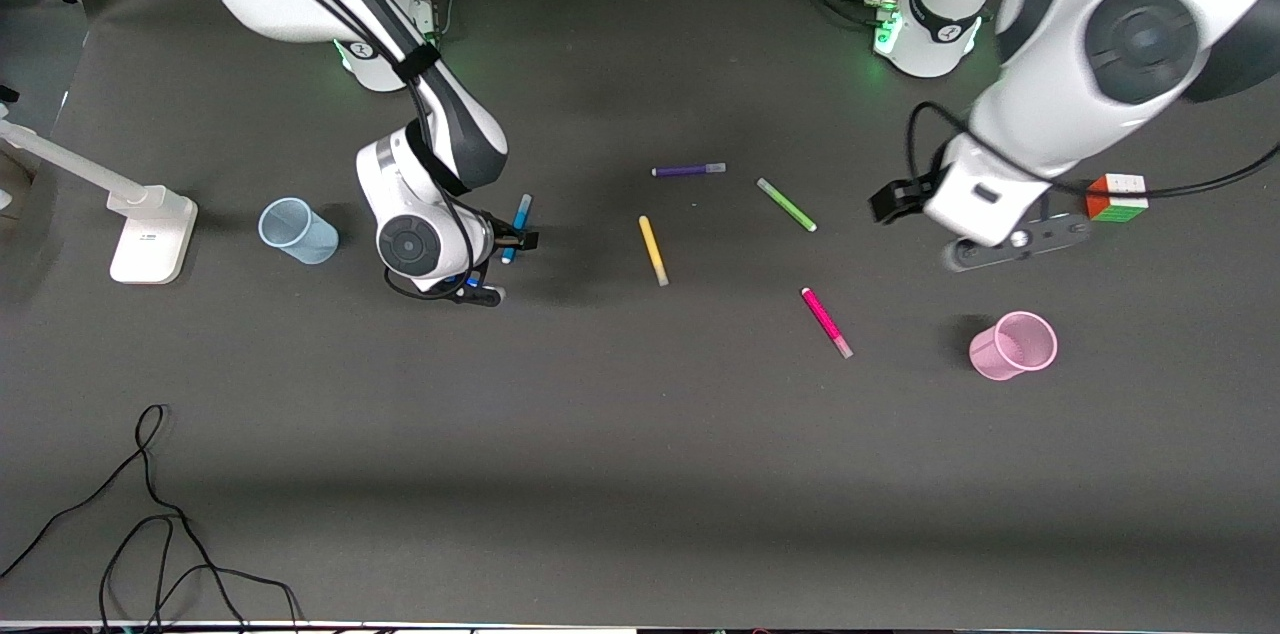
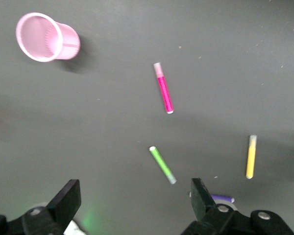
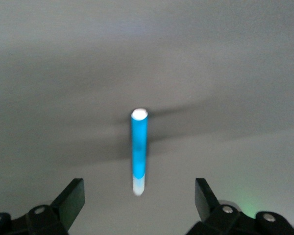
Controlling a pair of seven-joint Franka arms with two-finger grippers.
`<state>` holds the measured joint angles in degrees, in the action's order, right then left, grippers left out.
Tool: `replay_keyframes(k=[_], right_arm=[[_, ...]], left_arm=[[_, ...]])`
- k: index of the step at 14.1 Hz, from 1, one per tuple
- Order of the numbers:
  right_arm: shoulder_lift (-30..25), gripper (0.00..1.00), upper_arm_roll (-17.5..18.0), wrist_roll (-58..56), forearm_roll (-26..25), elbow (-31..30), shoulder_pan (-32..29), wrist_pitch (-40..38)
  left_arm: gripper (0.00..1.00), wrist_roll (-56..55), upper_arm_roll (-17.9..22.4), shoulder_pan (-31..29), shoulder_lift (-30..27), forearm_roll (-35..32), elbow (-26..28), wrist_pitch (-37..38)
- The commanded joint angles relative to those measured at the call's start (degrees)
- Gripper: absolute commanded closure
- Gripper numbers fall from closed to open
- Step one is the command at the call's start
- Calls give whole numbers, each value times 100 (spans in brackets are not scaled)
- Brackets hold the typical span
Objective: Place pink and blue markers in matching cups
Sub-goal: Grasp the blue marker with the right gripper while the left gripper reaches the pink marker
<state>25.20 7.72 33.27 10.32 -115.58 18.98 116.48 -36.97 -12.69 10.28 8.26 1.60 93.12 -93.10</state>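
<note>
Over the blue marker, right gripper spread.

The front camera looked steeply down from high across the worktop, facing the two arm bases along the top of its view and taking in the whole dark surface. The left wrist camera looked down past its open jaws from well above, sharing with the front view the pink cup, pink marker, green marker and yellow marker. The right wrist camera sat much closer, sharing only the blue marker.
</note>
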Motion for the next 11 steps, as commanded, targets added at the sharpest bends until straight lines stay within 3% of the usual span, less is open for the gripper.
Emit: replay_keyframes(k=[1,4,7,8,11], right_arm=[[160,0,1,101,129,-228,-25,471],[301,0,1,101,278,-246,-8,753],[345,11,-8,92,278,-316,1,964],[363,16,1,92,278,-359,1,1026],[337,48,1,92,278,-386,-8,1026]], left_arm=[[0,-310,38,176,184,34,-5,-234],[0,-310,38,184,325,34,511,-1031],[0,-328,38,219,343,-19,1346,-1989],[0,-337,38,263,351,-36,1575,-2280],[0,-511,47,264,824,-255,1989,-3185]])
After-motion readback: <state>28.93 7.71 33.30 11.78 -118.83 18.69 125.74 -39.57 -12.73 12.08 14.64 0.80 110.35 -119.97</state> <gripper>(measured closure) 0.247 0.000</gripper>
